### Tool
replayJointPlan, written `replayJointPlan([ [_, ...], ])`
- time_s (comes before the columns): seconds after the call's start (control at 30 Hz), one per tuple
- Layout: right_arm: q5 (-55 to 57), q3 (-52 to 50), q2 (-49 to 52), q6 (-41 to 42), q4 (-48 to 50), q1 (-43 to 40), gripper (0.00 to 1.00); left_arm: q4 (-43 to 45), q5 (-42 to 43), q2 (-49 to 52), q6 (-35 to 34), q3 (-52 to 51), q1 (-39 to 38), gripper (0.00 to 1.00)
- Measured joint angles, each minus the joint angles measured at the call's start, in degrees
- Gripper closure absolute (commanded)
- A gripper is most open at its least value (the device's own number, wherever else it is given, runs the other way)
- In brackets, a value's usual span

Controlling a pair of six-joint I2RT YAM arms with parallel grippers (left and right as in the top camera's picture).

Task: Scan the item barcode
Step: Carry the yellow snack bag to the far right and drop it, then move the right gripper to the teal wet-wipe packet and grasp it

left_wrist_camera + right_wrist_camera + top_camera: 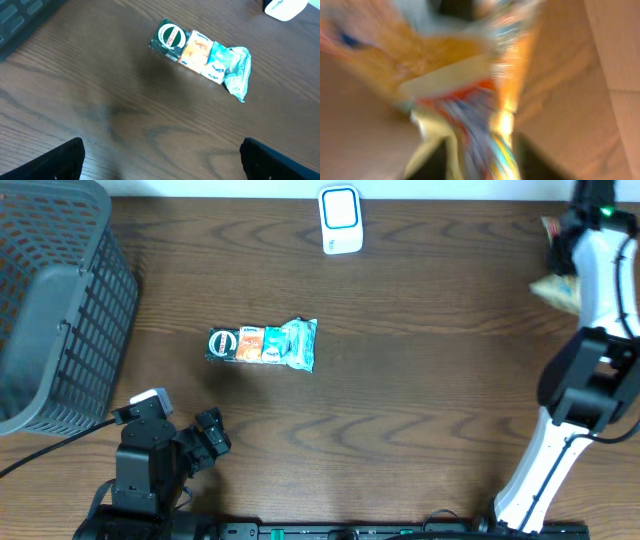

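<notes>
A row of small packs in clear wrap, green, orange and teal (262, 345), lies flat mid-table; the left wrist view has it ahead (200, 55). The white barcode scanner (340, 220) stands at the far edge, its corner showing in the left wrist view (284, 7). My left gripper (212, 435) rests near the front left, open and holding nothing (161, 150). Far right at the back, my right gripper (562, 252) is over an orange snack bag (555, 288). The blurred right wrist view shows its jaws apart (485, 160) with the bag's edge (450, 65) between them.
A grey mesh basket (50, 310) fills the far left, its corner also visible in the left wrist view (20, 15). The right arm's white links (560, 430) rise along the right edge. Bare wood lies between the packs and both arms.
</notes>
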Motion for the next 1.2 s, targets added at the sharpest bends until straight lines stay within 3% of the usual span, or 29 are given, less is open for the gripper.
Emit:
replayJointPlan([
  [0.03,0.0,-0.6,0.0,0.2,-0.7,-1.1,0.25,0.0,0.0,0.0,0.0,0.0,0.0,0.03],
  [0.07,0.0,-1.3,0.0,0.6,-1.4,-2.3,0.11,0.0,0.0,0.0,0.0,0.0,0.0,0.02],
  [0.13,-0.2,-1.9,0.0,1.4,-2.5,-4.0,0.05,0.0,0.0,0.0,0.0,0.0,0.0,0.02],
  [0.27,-2.1,-1.9,-0.3,2.2,-2.9,-5.2,0.05,0.0,0.0,0.0,0.0,0.0,0.0,0.02],
  [0.4,-10.9,-2.1,-2.5,2.4,-2.3,-4.2,0.06,0.0,0.0,0.0,0.0,0.0,0.0,0.03],
  [0.7,-53.7,-2.1,-10.8,2.6,-4.1,2.6,0.04,0.0,0.0,0.0,0.0,0.0,0.0,0.02],
  [0.83,-65.8,-3.3,-10.7,2.6,-6.0,8.2,0.01,0.0,0.0,0.0,0.0,0.0,0.0,0.02],
  [0.97,-67.6,-5.9,-10.7,2.8,-6.7,15.2,0.01,0.0,0.0,0.0,0.0,0.0,0.0,0.02],
  [1.2,-60.3,-11.6,-10.7,2.9,-5.4,26.9,0.03,0.0,0.0,0.0,0.0,0.0,0.0,0.02],
])
